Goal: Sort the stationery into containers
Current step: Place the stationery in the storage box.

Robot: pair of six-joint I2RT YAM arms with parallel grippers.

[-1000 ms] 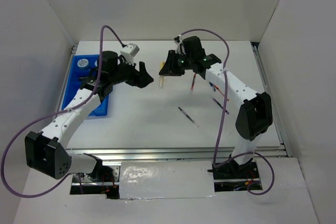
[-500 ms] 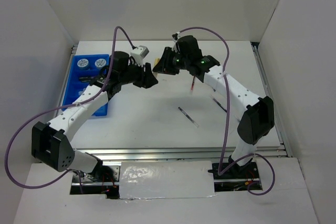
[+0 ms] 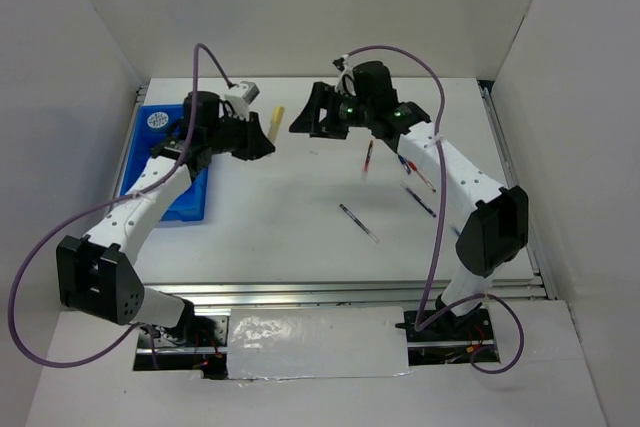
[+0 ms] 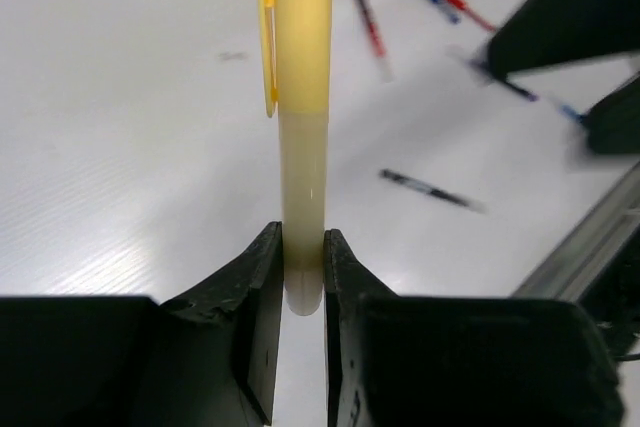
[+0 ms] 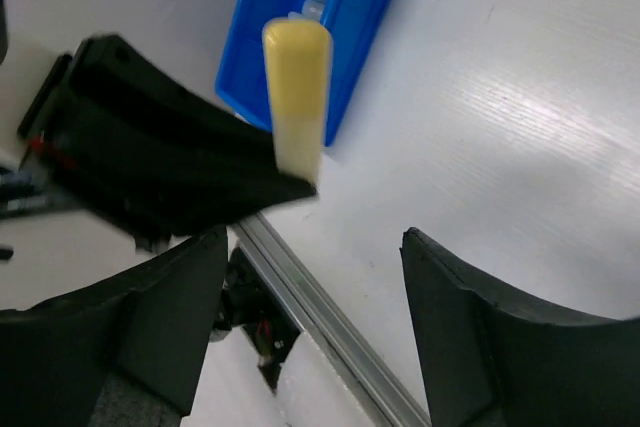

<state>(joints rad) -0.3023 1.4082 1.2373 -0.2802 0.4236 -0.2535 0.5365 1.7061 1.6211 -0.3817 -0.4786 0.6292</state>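
Observation:
A pale yellow highlighter [image 4: 303, 97] with a yellow clip sticks out from my left gripper [image 4: 303, 267], whose jaws are shut on its lower end. From above, the highlighter [image 3: 277, 117] hangs over the table at the back centre, held by the left gripper [image 3: 264, 135]. My right gripper [image 3: 305, 123] faces it from the right, a short gap away, open and empty. The right wrist view shows the highlighter [image 5: 297, 87] ahead of the wide-open right gripper [image 5: 318, 242]. The blue tray [image 3: 190, 202] lies at the far left with a tape roll [image 3: 158, 119] in it.
Thin pens lie loose on the white table: a black one [image 3: 358, 223] in the middle, a red one [image 3: 369, 157], and further ones [image 3: 420, 185] to the right. White walls enclose the table. A metal rail [image 3: 350, 292] runs along the near edge.
The right gripper opened and let go of the yellow highlighter. The left gripper shut on it and drew back to the left with it.

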